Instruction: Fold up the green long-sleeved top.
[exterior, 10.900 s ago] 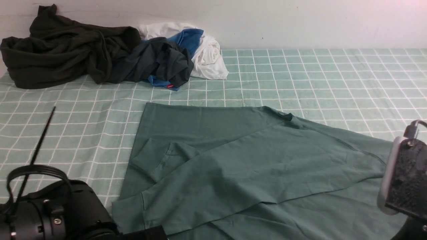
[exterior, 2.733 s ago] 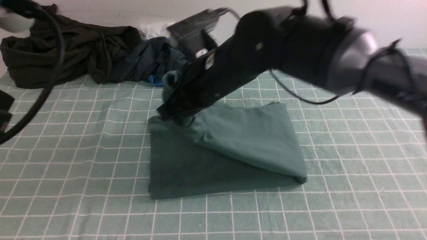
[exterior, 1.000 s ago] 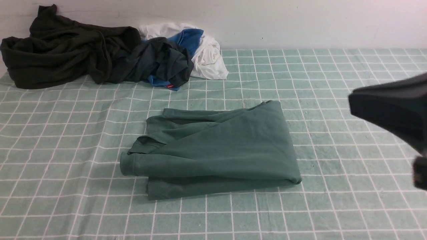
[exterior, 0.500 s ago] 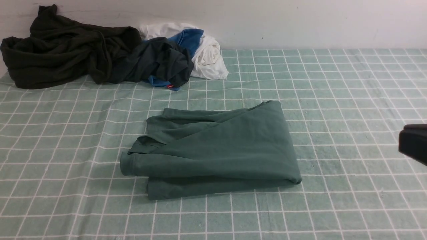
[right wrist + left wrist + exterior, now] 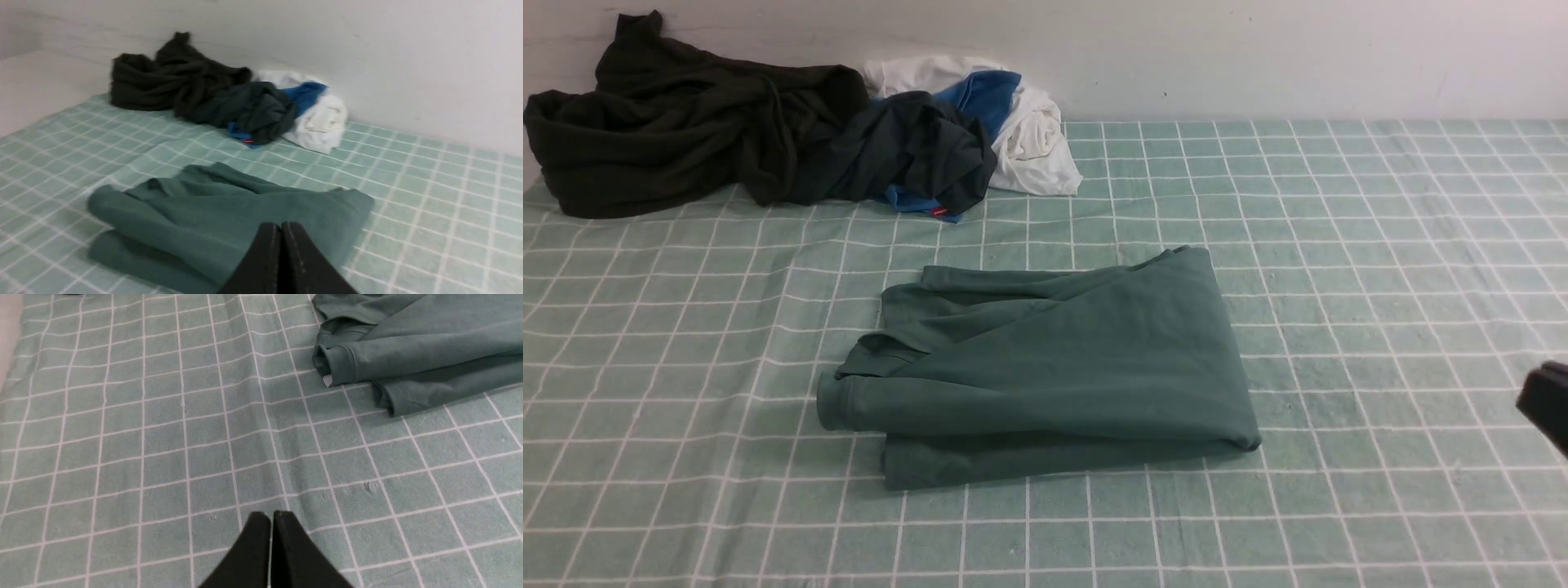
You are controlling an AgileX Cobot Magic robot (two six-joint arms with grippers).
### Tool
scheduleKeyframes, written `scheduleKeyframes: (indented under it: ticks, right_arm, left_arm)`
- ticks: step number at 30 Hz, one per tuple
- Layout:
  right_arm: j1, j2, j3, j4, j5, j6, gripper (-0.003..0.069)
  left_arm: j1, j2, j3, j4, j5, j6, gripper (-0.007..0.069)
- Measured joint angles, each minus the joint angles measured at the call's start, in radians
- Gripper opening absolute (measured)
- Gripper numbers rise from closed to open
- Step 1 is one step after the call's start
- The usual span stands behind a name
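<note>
Arms were mostly cut off: only a dark sliver of the right one showed at the front view's right edge. Left end effector [image 5: 271,516] and right end effector [image 5: 281,227] were clenched, empty. The green long-sleeved top [image 5: 1045,367] lay folded mid-frame on the checked table [image 5: 1380,245].

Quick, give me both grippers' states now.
Left gripper: closed, holding nothing, over bare checked cloth.
Right gripper: closed, holding nothing, clear of the green long-sleeved top.
</note>
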Motion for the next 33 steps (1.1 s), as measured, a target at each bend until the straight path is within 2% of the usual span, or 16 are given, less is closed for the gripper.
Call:
scheduleKeyframes:
  ticks: [2, 3, 4, 7, 14, 33]
  right_arm:
    - [-0.104, -0.085, 0.106, -0.017, -0.021, 0.045, -0.0013]
    - [-0.114, -0.093, 0.106, -0.02, -0.023, 0.05, -0.0013]
    - [-0.195, -0.165, 0.186, -0.052, -0.024, 0.099, -0.0013]
    - [-0.309, -0.271, 0.27, -0.12, -0.023, 0.159, -0.0013]
    - [-0.476, -0.392, 0.364, -0.181, 0.052, 0.224, -0.0013]
    - [-0.499, -0.394, 0.362, -0.19, 0.096, 0.216, -0.0013]
  left_arm:
    - [0.0, 0.0, 0.0, 0.0, 0.0, 0.0, -0.0003]
    - [0.0, 0.0, 0.0, 0.0, 0.0, 0.0, -0.0003]
    - [0.0, 0.0, 0.0, 0.0, 0.0, 0.0, -0.0003]
    - [0.0, 0.0, 0.0, 0.0, 0.0, 0.0, -0.0003]
    - [0.0, 0.0, 0.0, 0.0, 0.0, 0.0, -0.0003]
    - [0.0, 0.0, 0.0, 0.0, 0.0, 0.0, -0.0003]
